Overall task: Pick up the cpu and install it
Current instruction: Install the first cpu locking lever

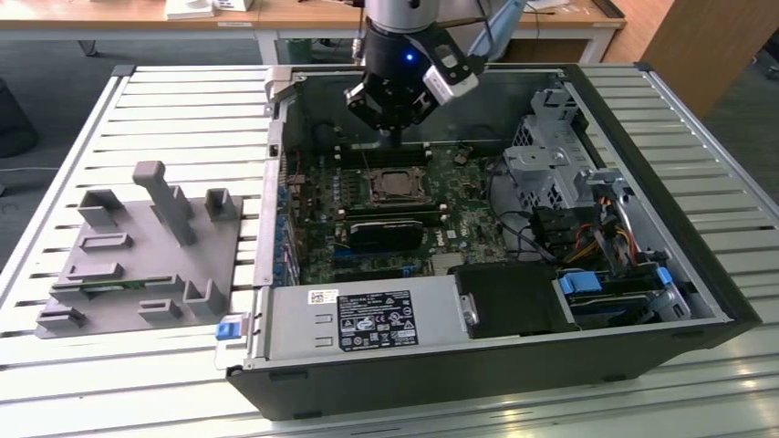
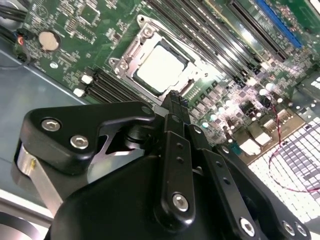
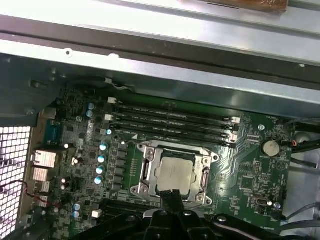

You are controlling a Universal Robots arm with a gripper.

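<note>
The cpu (image 3: 174,173) is seen seated inside the metal-framed socket (image 3: 145,172) on the motherboard (image 3: 250,150) of the open computer case (image 1: 681,265) — silvery top up, square to the frame. The gripper (image 1: 391,125) is held above the board, over the memory slots (image 3: 170,122) just beyond the socket in the exterior view. Its fingers (image 2: 174,107) are drawn together into a narrow tip and nothing is clamped between them. The relation that matters is a short one: the cpu lies just below and slightly ahead of that tip — in both wrist views the tip points at the chip's near edge, apart from it. The grey plastic tray (image 1: 122,292) rests well apart on the slatted table (image 1: 182,109), at the exterior view's left.
</note>
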